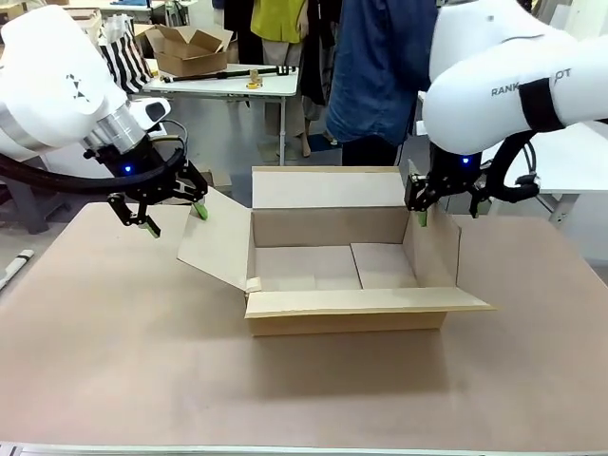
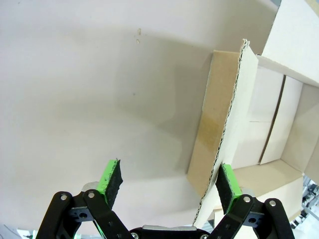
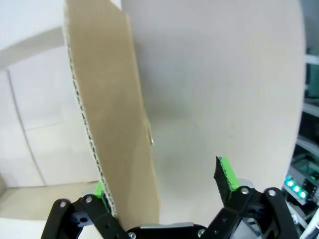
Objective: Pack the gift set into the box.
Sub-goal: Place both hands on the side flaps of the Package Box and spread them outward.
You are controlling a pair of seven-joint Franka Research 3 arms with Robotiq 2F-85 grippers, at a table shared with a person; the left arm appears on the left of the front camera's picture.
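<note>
The large brown cardboard box (image 1: 347,323) stands open in the middle of the table, and nothing lies inside it. Its left flap (image 1: 217,245) leans outward and its right flap (image 1: 432,249) stands nearly upright. My left gripper (image 1: 177,218) is open at the left flap's upper corner. In the left wrist view the flap's corrugated edge (image 2: 227,124) runs between the open fingers (image 2: 169,184), close to the right pad (image 2: 227,183). My right gripper (image 1: 445,211) is open astride the right flap's top edge. That flap (image 3: 117,124) sits between its fingers (image 3: 162,184), against the left pad (image 3: 99,190). The gift set is out of view.
A person in blue (image 1: 380,76) stands at the table's far side behind the box. The box's near flap (image 1: 370,302) lies folded out flat, and its far flap (image 1: 328,188) stands up. A smaller carton (image 1: 190,49) sits on a background table.
</note>
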